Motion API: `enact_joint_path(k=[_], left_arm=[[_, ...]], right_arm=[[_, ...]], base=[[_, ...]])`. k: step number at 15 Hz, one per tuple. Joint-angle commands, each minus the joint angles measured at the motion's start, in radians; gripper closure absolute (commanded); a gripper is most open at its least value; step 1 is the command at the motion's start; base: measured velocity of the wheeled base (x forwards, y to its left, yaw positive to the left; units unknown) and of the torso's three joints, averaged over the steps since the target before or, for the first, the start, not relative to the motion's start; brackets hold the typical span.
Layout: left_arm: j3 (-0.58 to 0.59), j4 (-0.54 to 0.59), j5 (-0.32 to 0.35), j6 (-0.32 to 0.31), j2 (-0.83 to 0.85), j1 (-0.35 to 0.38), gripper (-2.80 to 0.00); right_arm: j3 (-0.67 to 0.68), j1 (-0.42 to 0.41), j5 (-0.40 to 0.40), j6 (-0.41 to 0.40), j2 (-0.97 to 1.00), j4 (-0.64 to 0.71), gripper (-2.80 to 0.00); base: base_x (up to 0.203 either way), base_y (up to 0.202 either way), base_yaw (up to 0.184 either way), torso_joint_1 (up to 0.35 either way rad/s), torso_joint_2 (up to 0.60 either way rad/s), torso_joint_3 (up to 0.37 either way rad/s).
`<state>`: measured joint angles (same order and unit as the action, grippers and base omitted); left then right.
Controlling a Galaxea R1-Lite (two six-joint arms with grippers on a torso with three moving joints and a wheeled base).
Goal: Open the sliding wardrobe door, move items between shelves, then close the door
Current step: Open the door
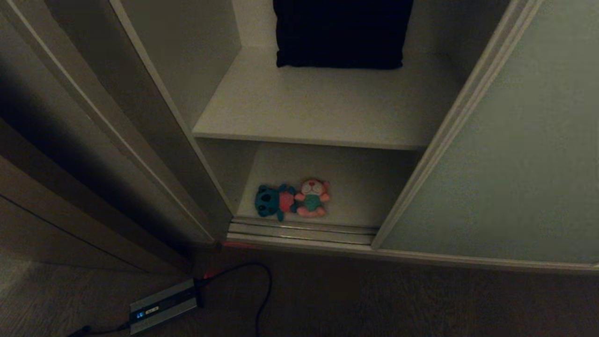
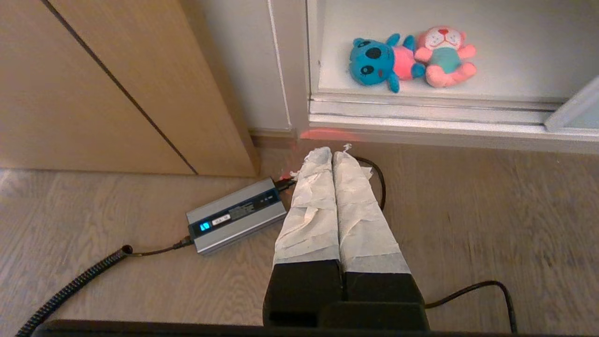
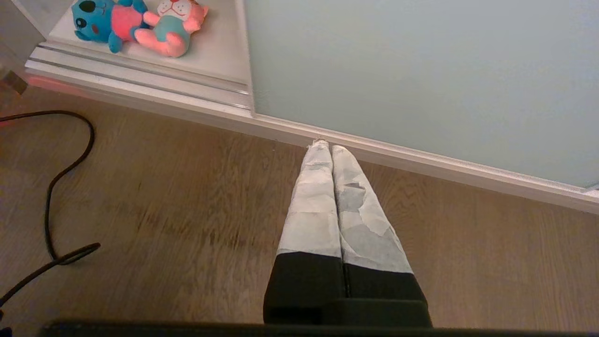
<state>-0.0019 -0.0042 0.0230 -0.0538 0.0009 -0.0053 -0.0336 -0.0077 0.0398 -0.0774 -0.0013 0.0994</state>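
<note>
The grey-green sliding wardrobe door point(image 1: 505, 154) stands pushed to the right, leaving the wardrobe open. Two plush toys lie side by side on the bottom shelf point(image 1: 365, 196): a teal-blue one point(image 1: 271, 201) and a pink one point(image 1: 312, 198). The same two show in the left wrist view, teal-blue toy point(image 2: 374, 65) beside pink toy point(image 2: 447, 56). The upper shelf point(image 1: 327, 112) is bare at its front. My left gripper point(image 2: 333, 150) hangs shut and empty over the floor in front of the wardrobe. My right gripper point(image 3: 326, 145) is shut and empty, near the foot of the door point(image 3: 421, 70).
A dark folded cloth point(image 1: 339, 32) lies at the back of the upper shelf. A silver charger box point(image 2: 236, 215) with black cables point(image 2: 70, 288) sits on the wood floor at the left. The ribbed floor track point(image 1: 302, 229) runs before the bottom shelf. A brown wood-grain panel point(image 2: 93, 84) stands on the left.
</note>
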Motion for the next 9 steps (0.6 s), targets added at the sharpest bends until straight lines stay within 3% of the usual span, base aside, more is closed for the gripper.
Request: enact_joint_path(k=[1,4,9], left_arm=[[0.002,0.0,0.0,0.002,0.001,0.0,0.0],[0.002,0.003,-0.003,0.008,0.001,0.001,0.0],[0.002,0.003,-0.017,0.009,0.001,0.0,0.0]], right_arm=[[0.0,0.0,0.0,-0.001,0.0,0.0,0.0],[0.0,0.0,0.0,-0.001,0.0,0.0,0.0],[0.0,0.0,0.0,-0.001,0.0,0.0,0.0]], base=[[0.0,0.0,0.0,0.0,0.0,0.0],[0.0,0.0,0.0,0.001,0.0,-0.042],[0.0,0.0,0.0,0.004,0.0,-0.178]])
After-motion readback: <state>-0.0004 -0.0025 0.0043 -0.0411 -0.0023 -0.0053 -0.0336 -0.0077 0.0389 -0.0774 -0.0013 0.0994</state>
